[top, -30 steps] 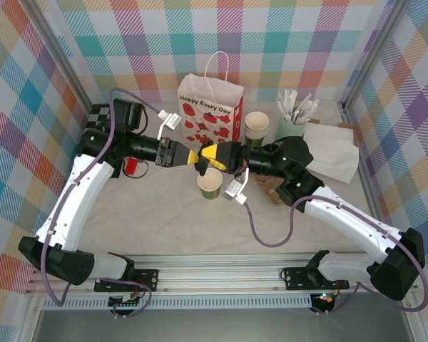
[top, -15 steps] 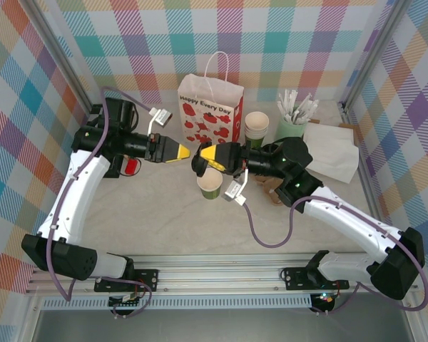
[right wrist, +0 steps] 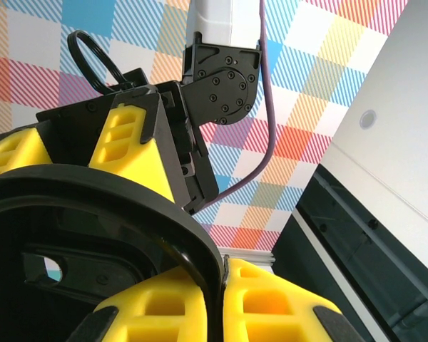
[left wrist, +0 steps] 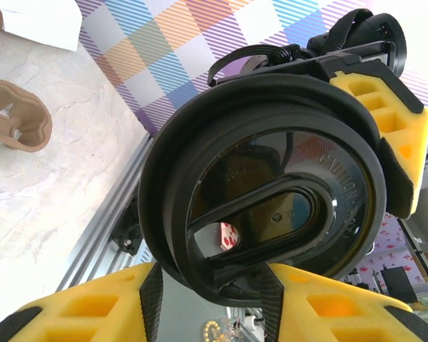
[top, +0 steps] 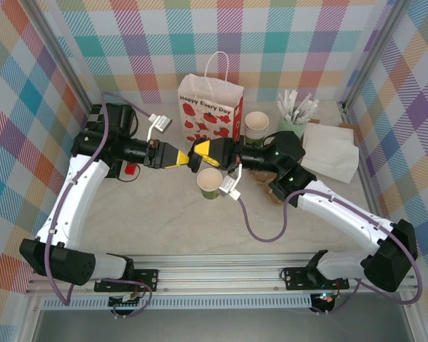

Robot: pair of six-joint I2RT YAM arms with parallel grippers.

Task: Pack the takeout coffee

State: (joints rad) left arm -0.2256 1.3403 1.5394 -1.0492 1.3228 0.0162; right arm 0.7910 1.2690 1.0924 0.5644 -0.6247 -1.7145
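Note:
The takeout coffee's green paper cup stands on the table, cream inside, with no lid on it. Its round black lid hangs in the air just above and left of the cup. My right gripper is shut on the lid's rim, as the right wrist view shows, with the lid pinched at the gripper. My left gripper faces it from the left. In the left wrist view the lid is close up, and its lower edge sits between the parted jaws of the left gripper.
A white paper bag with red strawberries stands upright behind the grippers. To its right stand a stack of green cups, a mint tumbler of white sticks and white napkins. A brown cardboard carrier lies under the right arm.
The left gripper drew back to the left with its jaws a little wider. The right gripper carried the lid slightly left and up.

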